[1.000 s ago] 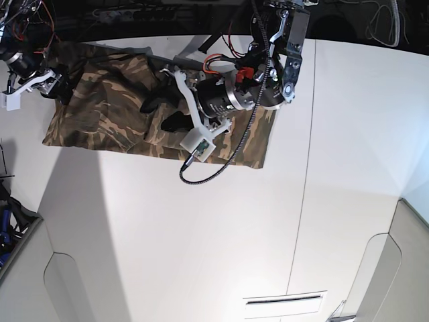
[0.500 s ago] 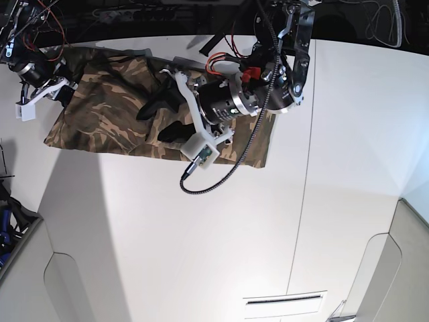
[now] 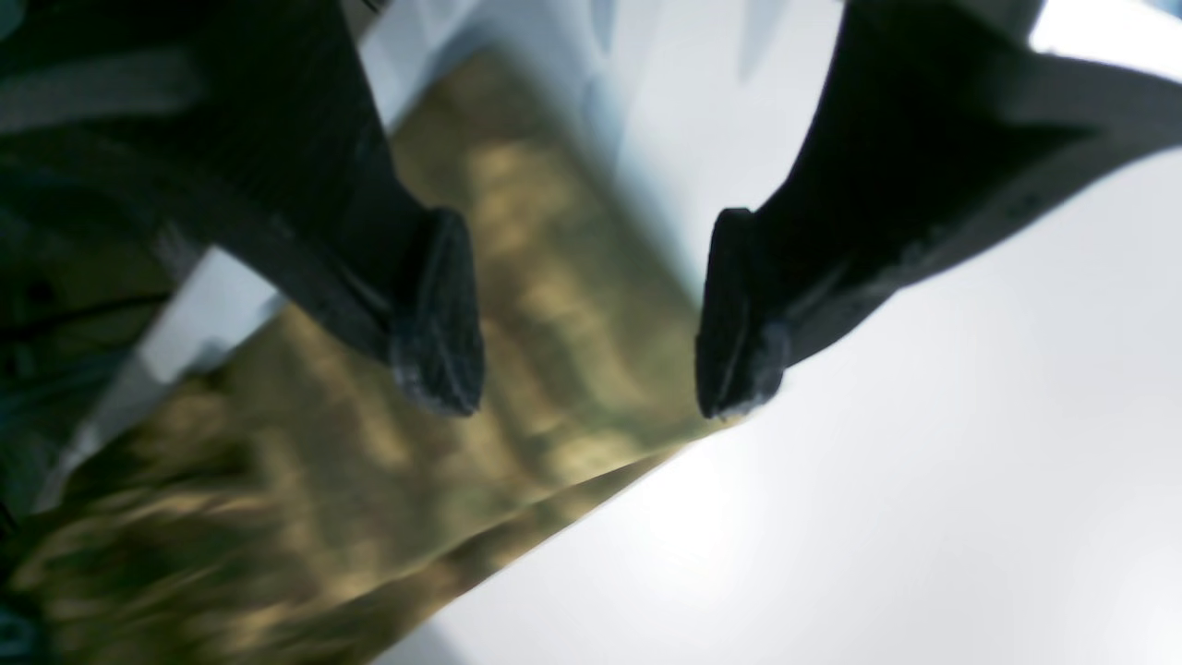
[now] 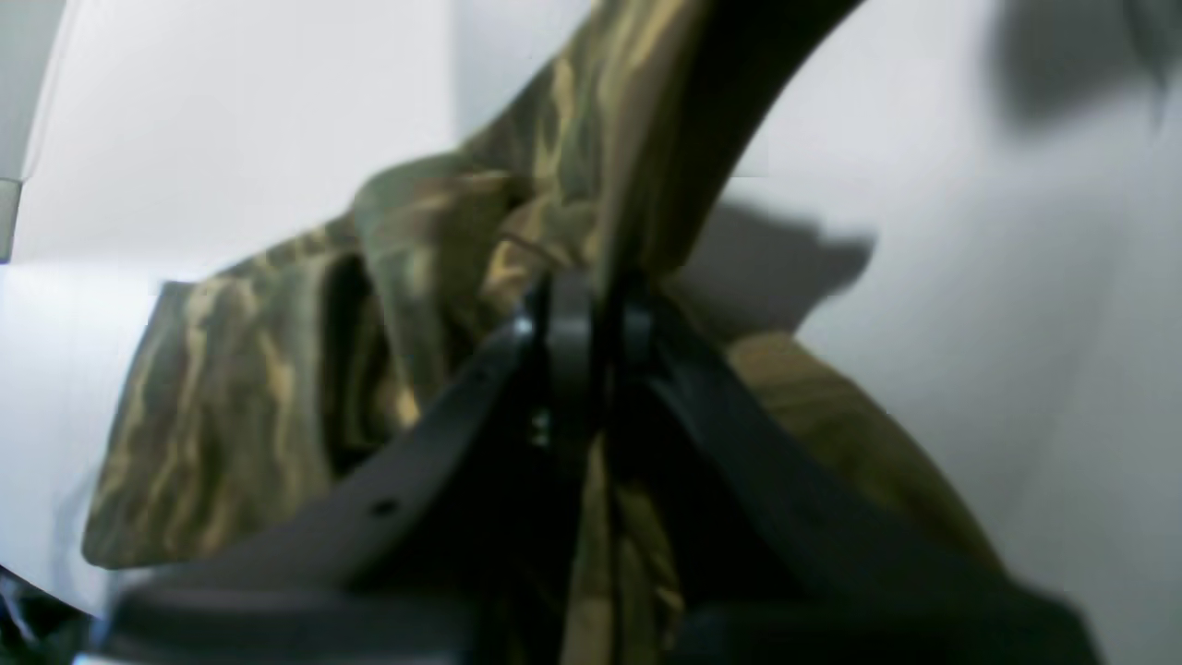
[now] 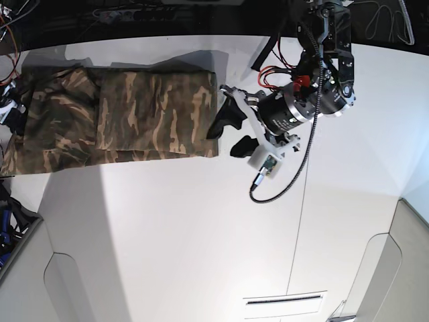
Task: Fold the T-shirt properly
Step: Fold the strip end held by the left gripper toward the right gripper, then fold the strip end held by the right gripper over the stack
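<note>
The camouflage T-shirt [image 5: 134,114] lies in a long band across the back left of the white table [image 5: 201,235], its left part bunched and held up. My left gripper [image 5: 222,142] is open and empty, just off the shirt's right edge. In the left wrist view its fingers [image 3: 443,314] stand wide apart over that edge of the T-shirt [image 3: 388,462]. My right gripper [image 5: 8,107] is at the far left edge of the base view. In the right wrist view it [image 4: 591,305] is shut on a bunched fold of the T-shirt [image 4: 231,397].
A dark bin [image 5: 12,231] stands off the table's lower left. Cables and dark gear [image 5: 134,13] run along the back edge. A cable [image 5: 285,181] hangs from the left arm. A narrow slot [image 5: 285,300] is in the table's front.
The right gripper has pulled the shirt to the left, its left part still bunched and held up. The left gripper has come off the shirt and moved right, past its right edge, open.
</note>
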Controlling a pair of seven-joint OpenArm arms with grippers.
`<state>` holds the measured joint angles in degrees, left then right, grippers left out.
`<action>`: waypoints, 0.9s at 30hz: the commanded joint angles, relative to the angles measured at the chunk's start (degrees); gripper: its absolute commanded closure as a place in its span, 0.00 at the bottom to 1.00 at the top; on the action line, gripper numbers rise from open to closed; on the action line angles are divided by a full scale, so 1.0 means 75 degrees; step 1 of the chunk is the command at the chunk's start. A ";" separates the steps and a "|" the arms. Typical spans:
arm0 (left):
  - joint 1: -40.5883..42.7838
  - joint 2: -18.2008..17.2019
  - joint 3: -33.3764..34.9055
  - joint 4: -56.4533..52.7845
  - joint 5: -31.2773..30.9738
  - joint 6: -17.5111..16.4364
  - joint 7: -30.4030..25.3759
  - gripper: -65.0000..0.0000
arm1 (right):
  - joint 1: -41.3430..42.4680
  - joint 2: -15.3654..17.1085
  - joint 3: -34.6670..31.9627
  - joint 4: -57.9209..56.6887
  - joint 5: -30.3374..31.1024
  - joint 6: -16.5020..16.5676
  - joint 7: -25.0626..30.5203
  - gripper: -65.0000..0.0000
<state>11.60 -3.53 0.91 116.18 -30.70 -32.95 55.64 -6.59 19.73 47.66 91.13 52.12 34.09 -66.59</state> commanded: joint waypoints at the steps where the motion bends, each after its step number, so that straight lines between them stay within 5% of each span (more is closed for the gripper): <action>1: -0.0015 -0.0006 -0.0099 0.0128 -0.0172 0.0055 -0.0157 0.39 | 0.0192 0.0233 0.0058 0.0303 0.0303 0.0032 0.0067 1.00; 7: 0.0414 0.0000 -0.0239 0.0044 -0.0166 0.0052 -0.0198 0.39 | 0.0321 0.0029 -0.0204 0.1769 0.0431 0.0032 -0.0117 1.00; 14: 0.0423 -0.0041 -0.0239 -0.0589 -0.0157 0.0052 -0.0303 0.39 | -0.0102 -0.1472 -0.1743 0.4127 -0.0216 0.0032 -0.0154 1.00; 19: 0.0379 -0.0044 -0.0262 -0.0758 -0.0160 0.0085 -0.0303 0.39 | -0.0370 -0.2241 -0.3398 0.4357 -0.1303 0.0026 -0.0119 1.00; 23: 0.0382 -0.0041 -0.0676 -0.0758 -0.0195 0.0087 -0.0294 0.39 | -0.0373 -0.2317 -0.4543 0.3891 -0.2393 -0.0117 0.0221 0.54; 27: 0.0382 -0.0044 -0.1588 -0.0758 -0.0536 0.0076 -0.0207 0.39 | -0.0373 -0.2317 -0.5458 0.3538 -0.2401 -0.0114 0.0364 0.44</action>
<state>14.90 -3.79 -11.11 109.60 -33.58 -32.16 54.65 -9.87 2.28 6.63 116.71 32.53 33.19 -65.58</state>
